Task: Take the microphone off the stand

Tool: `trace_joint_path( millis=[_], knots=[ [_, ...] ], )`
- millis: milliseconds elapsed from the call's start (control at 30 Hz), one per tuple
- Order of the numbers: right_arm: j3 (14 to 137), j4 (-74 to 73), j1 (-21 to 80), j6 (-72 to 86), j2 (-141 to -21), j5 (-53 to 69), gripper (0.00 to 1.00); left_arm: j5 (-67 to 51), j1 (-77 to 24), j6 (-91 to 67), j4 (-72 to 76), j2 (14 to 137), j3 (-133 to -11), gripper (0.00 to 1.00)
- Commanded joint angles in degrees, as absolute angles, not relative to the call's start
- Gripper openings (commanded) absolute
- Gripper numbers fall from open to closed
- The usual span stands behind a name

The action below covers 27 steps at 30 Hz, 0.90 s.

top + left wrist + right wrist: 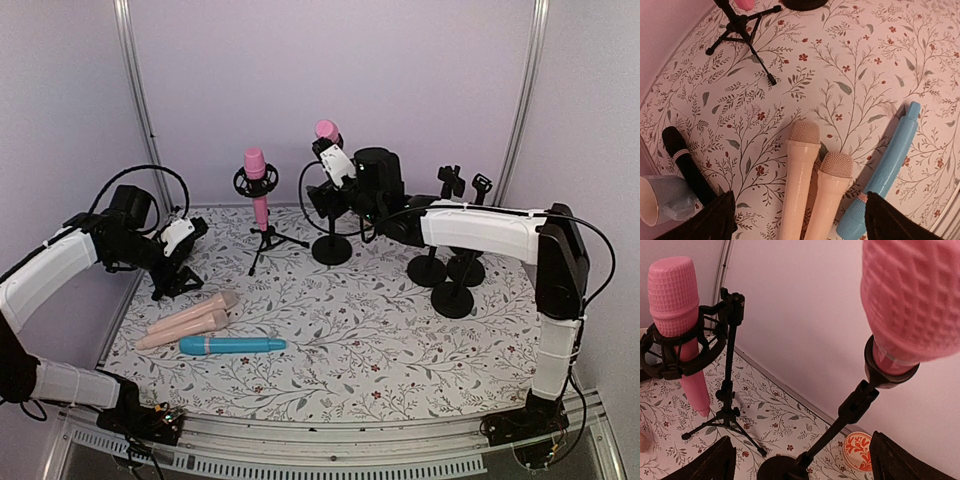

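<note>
Evidently the approach step was in hand: microphone (910, 300) not yet gripped.
On the floral surface (400, 345), the round-base stand (331, 248) at 12 o'clock held the microphone in its clip. The right claw (800, 450) gaped just below it, and next had to pinch and lift. The left claw (800, 205) hung spread, empty. The small cup's (660, 200) contents were unclear.

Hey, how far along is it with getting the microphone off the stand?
Early stage. Done: the right gripper is up beside the pink microphone. In hand: nothing gripped, since that gripper is open and the microphone sits in its stand. Left: close on it and lift it out. The left gripper is open above the peach microphones.
</note>
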<state>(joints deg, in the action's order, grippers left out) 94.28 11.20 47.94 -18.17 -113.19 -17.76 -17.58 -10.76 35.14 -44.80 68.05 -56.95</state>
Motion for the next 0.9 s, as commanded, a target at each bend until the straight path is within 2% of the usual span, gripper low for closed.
trace_joint_path(
  millis=[0, 133, 567, 733, 800, 867],
  knots=[
    [89.53, 15.37, 47.75, -15.26, -107.22, -22.26, 0.95, -18.93, -11.11, 35.25, -44.21, 68.11, -56.78, 0.91],
    [88.48, 17.86, 47.66, -15.85, -106.23, -24.15, 0.96, -19.33, -11.15, 34.9, -44.13, 68.33, -56.89, 0.91],
    [106.43, 24.78, 46.5, -30.43, -118.99, -30.34, 0.97, -18.91, -11.12, 34.97, -44.21, 67.06, -56.12, 0.92],
    [109.34, 27.26, 46.5, -36.18, -122.17, -30.49, 0.9, -19.12, -11.1, 34.89, -44.21, 67.48, -56.57, 0.92],
    [109.27, 28.65, 46.5, -37.46, -122.34, -30.5, 0.83, -19.29, -11.09, 34.88, -44.2, 67.57, -56.81, 0.92],
    [108.81, 29.63, 46.5, -38.62, -121.98, -30.06, 0.73, -19.42, -11.12, 34.89, -44.21, 67.66, -56.85, 0.92]
  ],
)
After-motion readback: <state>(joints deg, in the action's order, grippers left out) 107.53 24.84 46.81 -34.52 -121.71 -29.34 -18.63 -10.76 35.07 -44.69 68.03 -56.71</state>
